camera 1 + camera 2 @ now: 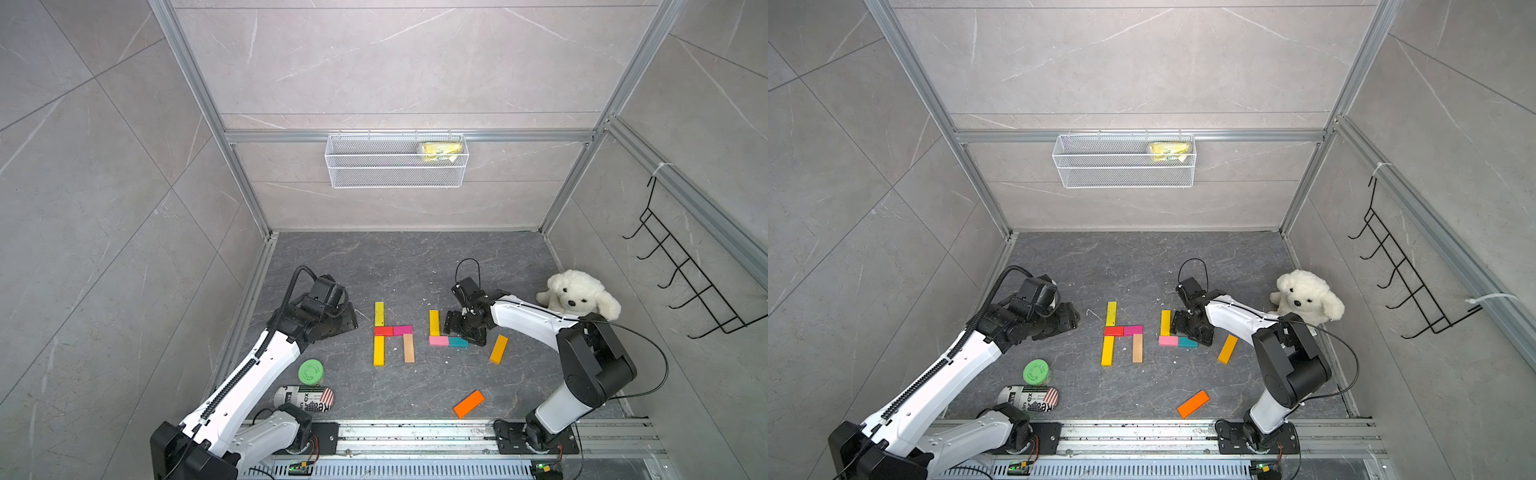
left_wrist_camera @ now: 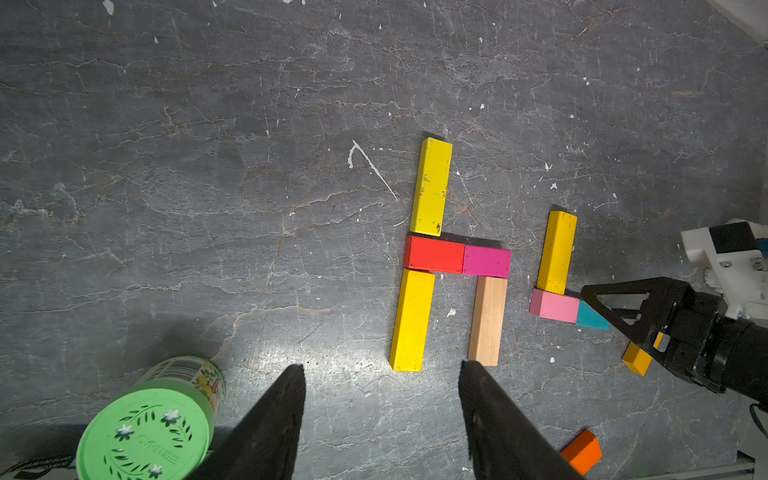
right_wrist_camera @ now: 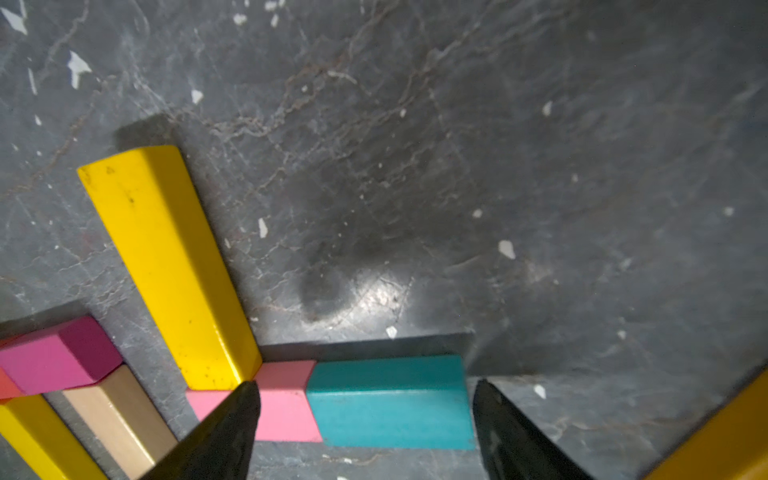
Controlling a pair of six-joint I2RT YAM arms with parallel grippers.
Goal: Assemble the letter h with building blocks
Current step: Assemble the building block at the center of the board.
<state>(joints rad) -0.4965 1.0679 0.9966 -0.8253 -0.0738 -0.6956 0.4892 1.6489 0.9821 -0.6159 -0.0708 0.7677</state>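
1. Right gripper [image 3: 363, 383]: fingers spread, straddling the teal block [image 3: 390, 403], gripping nothing.
2. Teal block: flat on the surface [image 3: 519, 166], butted against the pink block [image 3: 286, 415].
3. Left gripper [image 2: 381, 365]: fingers apart, empty.
4. Handling: lift straight up; avoid nudging the joint.

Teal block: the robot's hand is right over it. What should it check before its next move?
1. Right gripper open, straddling the teal block: ok.
2. Teal block meets the pink block end to end: ok.
3. Pink block touches its yellow block: ok.
4. Fingers clear of the teal block: cannot tell.
5. Five blocks needed for this h: not ok, only three are placed.
6. Amber block and orange block lie free to fetch: ok.
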